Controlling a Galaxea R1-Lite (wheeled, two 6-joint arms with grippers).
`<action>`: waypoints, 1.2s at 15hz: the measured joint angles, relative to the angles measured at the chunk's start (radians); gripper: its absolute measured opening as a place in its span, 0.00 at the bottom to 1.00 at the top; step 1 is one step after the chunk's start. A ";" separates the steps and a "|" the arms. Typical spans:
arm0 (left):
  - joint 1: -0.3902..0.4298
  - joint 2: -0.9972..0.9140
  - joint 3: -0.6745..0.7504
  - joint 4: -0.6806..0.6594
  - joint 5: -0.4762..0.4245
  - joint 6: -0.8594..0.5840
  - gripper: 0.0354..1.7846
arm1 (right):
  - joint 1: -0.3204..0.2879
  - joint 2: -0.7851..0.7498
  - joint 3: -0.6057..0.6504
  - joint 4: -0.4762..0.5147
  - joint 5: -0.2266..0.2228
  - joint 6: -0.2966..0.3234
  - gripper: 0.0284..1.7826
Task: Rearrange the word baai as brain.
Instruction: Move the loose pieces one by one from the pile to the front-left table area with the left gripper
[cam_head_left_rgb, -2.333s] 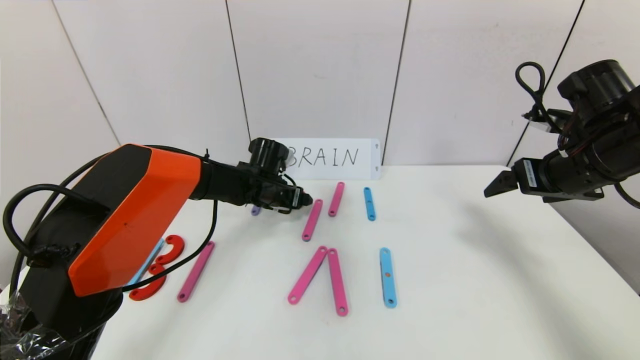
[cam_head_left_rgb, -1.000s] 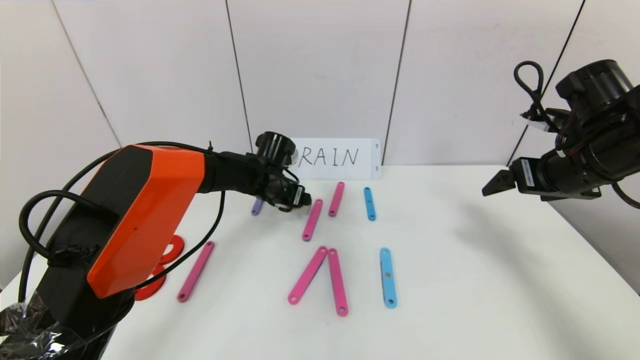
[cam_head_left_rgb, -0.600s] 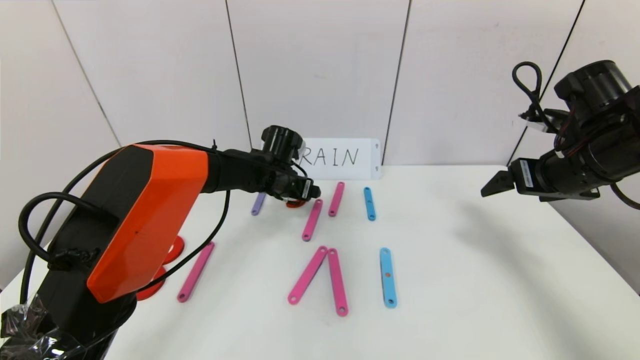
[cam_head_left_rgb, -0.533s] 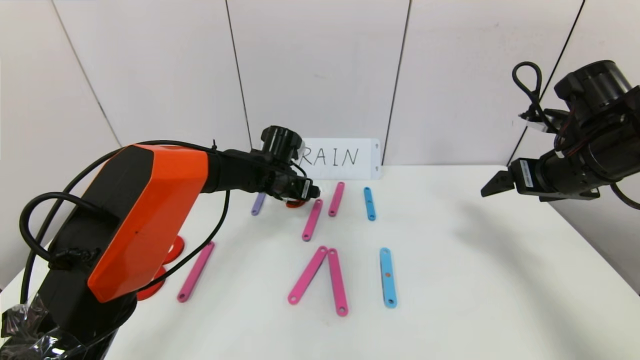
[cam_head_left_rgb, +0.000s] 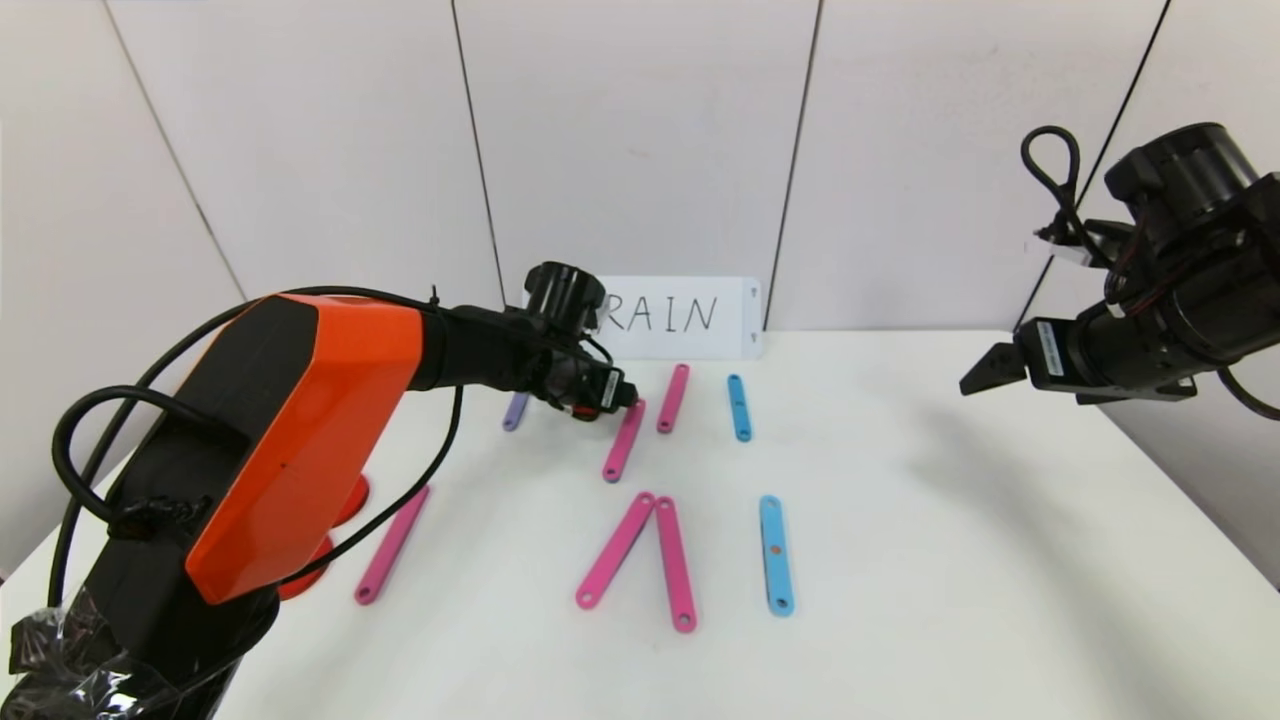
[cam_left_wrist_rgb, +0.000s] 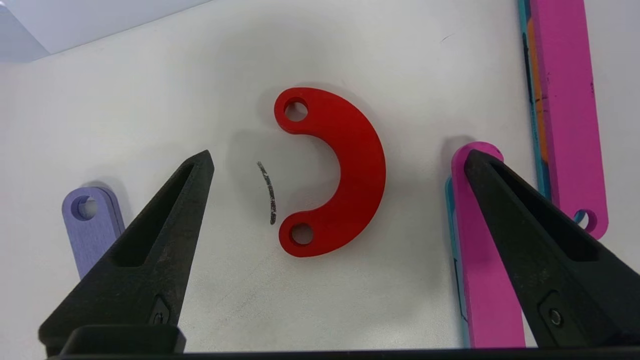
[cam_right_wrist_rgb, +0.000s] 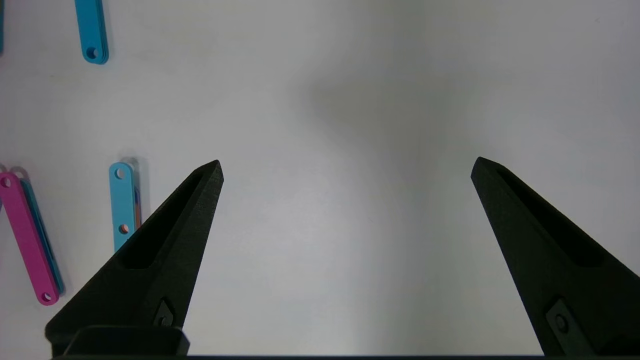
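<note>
Pick-up step for the R's bowl — flat red C-shaped arc (cam_left_wrist_rgb: 340, 170) flat on the white table (cam_head_left_rgb: 950, 520), between short purple holed strip (cam_left_wrist_rgb: 87, 225) and upper pink holed strip (cam_left_wrist_rgb: 480, 260), left gripper (cam_left_wrist_rgb: 340, 165) spread wide above, empty. Next, probably: lower around the arc, close on it. Versus a moment ago — dipped lower over the arc; right gripper (cam_right_wrist_rgb: 345, 172) splayed, idle at the right.

The white worktop (cam_head_left_rgb: 1000, 560) lies bare toward its right edge; flat pink holed strips (cam_head_left_rgb: 624, 441) and a red C-shaped arc (cam_left_wrist_rgb: 340, 170) crowd the far middle.
</note>
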 joint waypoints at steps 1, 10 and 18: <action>0.001 0.000 0.001 0.000 0.007 0.000 0.97 | 0.000 0.001 0.000 0.000 0.000 0.000 0.98; 0.016 0.008 0.004 0.003 0.035 0.003 0.97 | 0.007 0.003 0.008 -0.007 0.000 -0.001 0.98; 0.028 0.006 0.007 0.016 0.065 0.005 0.97 | 0.009 0.009 0.008 -0.008 0.000 -0.001 0.98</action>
